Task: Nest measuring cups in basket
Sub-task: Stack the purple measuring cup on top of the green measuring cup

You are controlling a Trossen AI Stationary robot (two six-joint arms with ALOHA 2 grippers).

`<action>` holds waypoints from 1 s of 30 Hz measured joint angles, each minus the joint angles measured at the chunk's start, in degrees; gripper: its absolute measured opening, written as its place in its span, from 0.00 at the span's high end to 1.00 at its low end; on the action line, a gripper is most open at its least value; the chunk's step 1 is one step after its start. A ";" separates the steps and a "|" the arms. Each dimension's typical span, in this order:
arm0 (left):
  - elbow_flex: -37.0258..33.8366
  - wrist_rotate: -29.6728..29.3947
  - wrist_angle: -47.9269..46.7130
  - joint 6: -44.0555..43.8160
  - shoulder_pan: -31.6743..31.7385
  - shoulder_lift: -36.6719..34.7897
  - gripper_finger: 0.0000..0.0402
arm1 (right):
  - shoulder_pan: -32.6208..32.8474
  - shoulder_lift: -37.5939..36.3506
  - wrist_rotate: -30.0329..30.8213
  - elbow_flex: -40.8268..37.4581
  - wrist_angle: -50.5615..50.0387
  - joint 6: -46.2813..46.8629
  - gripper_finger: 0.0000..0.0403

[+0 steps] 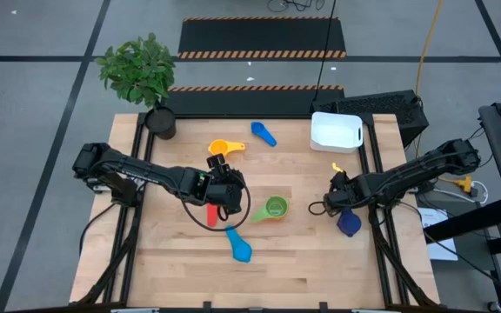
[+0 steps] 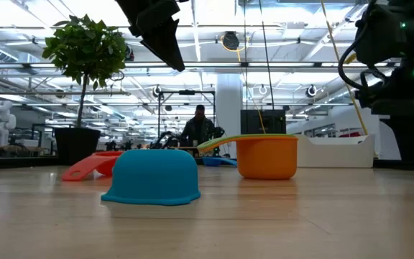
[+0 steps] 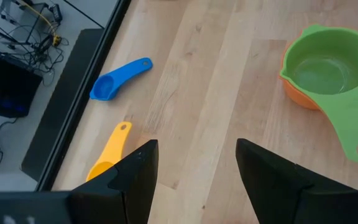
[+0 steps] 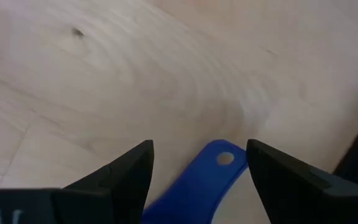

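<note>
Basket [image 1: 336,131]: I see it at the table's far right corner, no cup inside.
Left gripper [image 3: 194,165]: mid-table, fingers parted, holding nothing.
Right gripper [image 4: 197,163]: fingers apart above the navy cup's handle [image 4: 211,171].
Green cup [image 1: 274,208]: nested in the orange cup [image 3: 300,98].

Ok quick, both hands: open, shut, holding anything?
Left hand: open, empty, above the table near the green cup.
Right hand: open, empty, with the navy cup handle between its fingers, not gripped.
</note>
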 joint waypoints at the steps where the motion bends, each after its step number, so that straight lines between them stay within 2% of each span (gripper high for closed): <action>1: 0.00 0.00 0.00 0.00 0.00 0.00 0.46 | -0.03 -0.02 -0.19 -0.39 0.43 0.16 0.38; 12: 0.00 -0.02 0.15 0.00 0.00 0.00 0.46 | -1.89 -0.02 -1.71 -2.42 3.42 -1.38 0.38; 14: 0.00 -0.02 0.15 0.00 0.00 0.00 0.46 | -1.89 -0.02 -3.22 -2.89 7.83 -3.72 0.38; 18: 0.00 -0.02 0.15 0.26 0.00 0.00 0.46 | -1.85 -0.02 -7.18 -3.72 23.38 -10.74 0.38; 23: 0.00 -0.04 0.15 0.55 0.00 0.02 0.46 | -1.76 -0.04 -8.80 -3.72 36.57 -16.40 0.38; 26: 0.00 -0.04 0.15 0.57 0.00 0.02 0.46 | -1.76 -0.07 -8.70 -3.56 36.98 -17.85 0.38; 30: 0.00 -0.03 0.15 0.59 0.00 0.02 0.46 | -1.63 -0.07 -8.80 -2.54 31.55 -18.04 0.38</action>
